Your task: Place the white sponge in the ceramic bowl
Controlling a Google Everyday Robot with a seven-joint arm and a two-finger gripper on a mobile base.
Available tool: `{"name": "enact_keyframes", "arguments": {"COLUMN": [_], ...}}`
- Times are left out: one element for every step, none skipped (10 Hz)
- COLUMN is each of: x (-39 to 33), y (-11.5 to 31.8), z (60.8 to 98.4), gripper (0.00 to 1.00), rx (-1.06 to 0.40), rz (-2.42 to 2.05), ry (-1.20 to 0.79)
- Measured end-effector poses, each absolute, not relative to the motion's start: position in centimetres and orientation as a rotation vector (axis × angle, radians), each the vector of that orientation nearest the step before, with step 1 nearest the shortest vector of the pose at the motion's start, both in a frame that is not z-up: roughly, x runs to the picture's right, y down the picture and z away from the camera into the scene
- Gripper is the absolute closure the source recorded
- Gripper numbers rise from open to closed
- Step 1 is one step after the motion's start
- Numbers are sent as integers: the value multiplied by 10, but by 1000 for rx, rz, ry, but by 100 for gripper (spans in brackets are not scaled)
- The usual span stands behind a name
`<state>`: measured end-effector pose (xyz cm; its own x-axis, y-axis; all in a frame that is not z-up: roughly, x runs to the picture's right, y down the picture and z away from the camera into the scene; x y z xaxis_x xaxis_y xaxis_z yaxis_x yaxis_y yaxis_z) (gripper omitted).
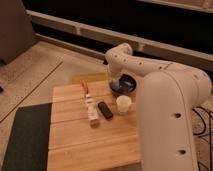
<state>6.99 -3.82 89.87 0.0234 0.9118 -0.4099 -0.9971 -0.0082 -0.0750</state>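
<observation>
White sponge: not seen lying loose anywhere on the counter (90, 142). It is presumably at the pincer or down in the bowl, hidden by the arm, so its long axis cannot be told. Ceramic bowl (132, 86): dark, by the counter's far right corner. Pincer (116, 81): at the bowl's left rim, low, on the single arm arching in from the right edge; whether spread or pinching cannot be told. Judgement: the drop point lies a little further right. White cup (123, 103): just nearer than the bowl. Black block (105, 110) and beige bar (91, 110): mid-counter.

No readable text, label or number: none on end effector (118, 81) over ceramic bowl (130, 88), none elsewhere
</observation>
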Motion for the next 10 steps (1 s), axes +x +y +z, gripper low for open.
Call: {"name": "enact_keyframes", "arguments": {"x": [82, 91, 99, 104, 105, 107, 109, 110, 112, 112], "y": [-30, -23, -20, -19, -20, -23, -23, -22, -24, -30], "z": [900, 901, 904, 907, 910, 913, 916, 920, 925, 932], "gripper": [100, 100, 100, 100, 100, 100, 100, 100, 100, 100], "rx": [-393, -399, -403, -410, -414, -421, -429, -441, -447, -456], "rz": [1551, 1563, 1564, 1557, 1548, 1535, 1522, 1508, 1496, 1476], "ry": [290, 303, 311, 307, 302, 293, 289, 288, 286, 274]}}
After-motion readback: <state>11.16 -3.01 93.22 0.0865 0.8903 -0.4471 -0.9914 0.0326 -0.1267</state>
